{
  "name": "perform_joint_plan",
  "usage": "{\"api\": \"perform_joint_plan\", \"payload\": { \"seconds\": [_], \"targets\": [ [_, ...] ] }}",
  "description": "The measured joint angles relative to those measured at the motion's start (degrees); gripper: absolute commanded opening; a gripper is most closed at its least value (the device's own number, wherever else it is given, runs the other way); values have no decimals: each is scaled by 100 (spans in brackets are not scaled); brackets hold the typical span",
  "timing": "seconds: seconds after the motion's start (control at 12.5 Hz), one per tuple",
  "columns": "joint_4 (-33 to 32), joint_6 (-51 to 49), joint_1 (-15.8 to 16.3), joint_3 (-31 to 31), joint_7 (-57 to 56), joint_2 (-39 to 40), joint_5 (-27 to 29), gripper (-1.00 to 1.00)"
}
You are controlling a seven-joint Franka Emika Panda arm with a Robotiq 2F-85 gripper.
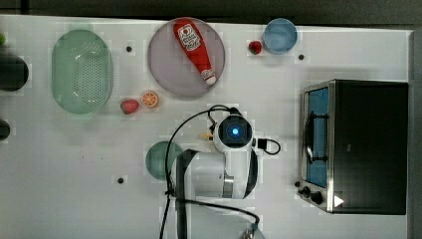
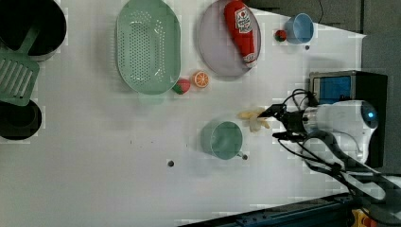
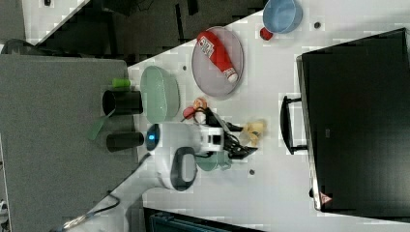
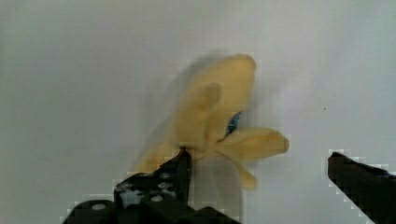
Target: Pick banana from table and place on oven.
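The banana point(image 4: 219, 121) is pale yellow and looks peeled, with loose flaps; it lies on the white table point(image 1: 74, 199) between the green cup point(image 2: 222, 139) and the oven point(image 1: 370, 147). In the left view the banana point(image 2: 253, 118) rests just off the cup's rim. My gripper point(image 4: 261, 172) is open, low over the table beside the banana. One fingertip point(image 4: 180, 163) is at the banana's edge and the other stands well apart from it. The gripper point(image 2: 280, 123) points toward the fruit in the left view. The oven has a black top and its door is closed.
A green colander point(image 1: 82, 69), a grey plate point(image 1: 164, 69) holding a ketchup bottle point(image 1: 195, 50), a blue cup point(image 1: 280, 35) and a strawberry point(image 1: 255, 47) line the far edge. An orange slice point(image 1: 150, 99) and a red fruit point(image 1: 129, 106) lie near the colander. Cables hang by the arm.
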Motion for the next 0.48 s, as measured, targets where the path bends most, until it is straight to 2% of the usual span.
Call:
{"api": "perform_joint_plan", "payload": {
  "seconds": [0.08, 0.24, 0.48],
  "targets": [
    [-56, 95, -16, 1, 0, 210, 0, 100],
    [-112, 436, -34, 78, 1, 453, -11, 43],
    [-112, 504, 56, 263, 1, 432, 17, -28]
  ]
}}
